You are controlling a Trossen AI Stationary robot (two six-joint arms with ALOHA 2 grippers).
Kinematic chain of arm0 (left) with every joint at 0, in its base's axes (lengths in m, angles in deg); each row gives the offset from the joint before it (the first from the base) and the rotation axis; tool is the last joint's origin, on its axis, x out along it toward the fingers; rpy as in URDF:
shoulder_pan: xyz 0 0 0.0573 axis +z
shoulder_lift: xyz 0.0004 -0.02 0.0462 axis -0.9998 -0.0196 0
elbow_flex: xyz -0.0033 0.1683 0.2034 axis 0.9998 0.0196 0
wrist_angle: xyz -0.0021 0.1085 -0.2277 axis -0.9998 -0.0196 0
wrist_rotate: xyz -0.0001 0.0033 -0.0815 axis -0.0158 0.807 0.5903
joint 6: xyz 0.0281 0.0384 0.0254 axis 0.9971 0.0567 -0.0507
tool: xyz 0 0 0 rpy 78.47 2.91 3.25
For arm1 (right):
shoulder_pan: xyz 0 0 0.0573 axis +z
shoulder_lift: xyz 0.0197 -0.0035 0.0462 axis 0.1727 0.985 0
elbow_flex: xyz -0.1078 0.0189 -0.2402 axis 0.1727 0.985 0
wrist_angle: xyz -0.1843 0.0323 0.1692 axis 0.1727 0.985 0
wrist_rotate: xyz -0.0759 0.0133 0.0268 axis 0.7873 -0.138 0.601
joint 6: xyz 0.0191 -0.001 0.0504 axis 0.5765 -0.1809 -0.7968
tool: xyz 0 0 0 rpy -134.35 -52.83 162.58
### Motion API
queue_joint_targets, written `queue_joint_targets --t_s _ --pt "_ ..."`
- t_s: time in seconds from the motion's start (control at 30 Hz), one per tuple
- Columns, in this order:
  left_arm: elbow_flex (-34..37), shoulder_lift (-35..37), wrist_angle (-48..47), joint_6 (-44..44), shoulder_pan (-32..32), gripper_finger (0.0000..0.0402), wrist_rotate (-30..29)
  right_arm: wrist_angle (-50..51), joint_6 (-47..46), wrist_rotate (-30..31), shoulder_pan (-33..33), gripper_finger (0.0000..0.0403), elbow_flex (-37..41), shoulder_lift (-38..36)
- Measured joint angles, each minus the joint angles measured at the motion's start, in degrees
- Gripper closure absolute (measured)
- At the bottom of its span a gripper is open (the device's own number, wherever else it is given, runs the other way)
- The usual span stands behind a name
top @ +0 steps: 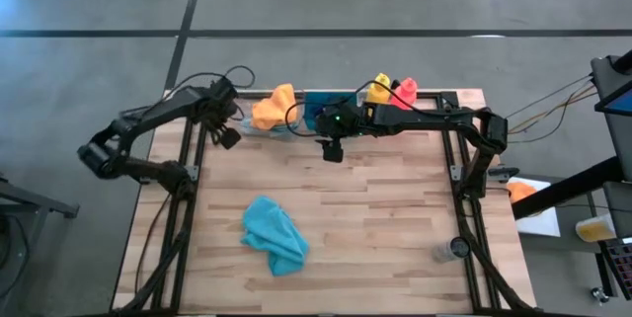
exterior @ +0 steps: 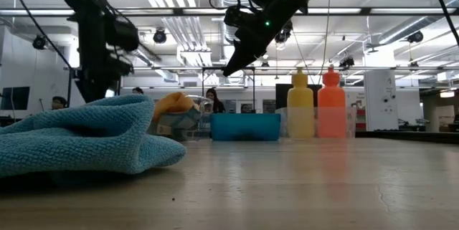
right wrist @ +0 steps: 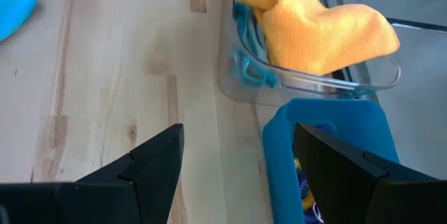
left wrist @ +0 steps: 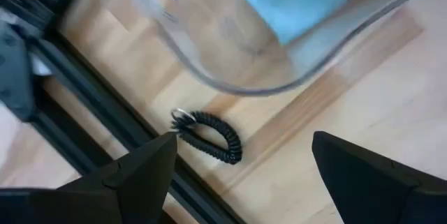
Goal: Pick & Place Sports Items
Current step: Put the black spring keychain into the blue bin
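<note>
The right arm stretches along the bench's (top: 395,208) far edge, its tool (top: 332,149) hanging just in front of the bin (top: 321,108), fingers apart and empty. The left arm bends in from the other side, its tool (top: 226,135) left of the bin beside the tray (right wrist: 307,83), fingers also apart and empty. The orange cloth (top: 273,106) sits in that tray; the yellow bottle (top: 379,88) and red bottle (top: 405,90) stand right of the bin. The teal cloth (top: 275,234) lies well in front of the bin. Only the left wrist view shows a black coil (left wrist: 208,133) by the tray.

wooden table (top: 395,208), teal cloth (top: 275,234), clear tray (top: 259,127), teal bin (top: 321,108), two bottles (top: 392,90)
</note>
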Motion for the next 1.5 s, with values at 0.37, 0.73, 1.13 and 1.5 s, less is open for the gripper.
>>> queue_joint_targets --t_s 0.37,0.73,1.13,1.5 --pt "1.9 11.0 -3.2 3.1 -0.1 0.0065 1.2 -0.4 0.4 0.0 0.0 0.0131 0.0 0.0" --pt "1.7 8.4 -8.0 21.8 -1.2 0.0065 -6.4 -0.4 0.4 0.0 0.0 0.0131 0.0 0.0" --pt "1.7 8.5 -11.7 53.0 -1.2 0.0065 -4.4 -0.1 0.4 0.0 0.0 0.0131 0.0 0.0" --pt "5.4 8.3 -4.7 51.6 -1.1 0.0065 -1.6 0.0 0.4 -0.2 0.0 0.0131 0.1 0.0"
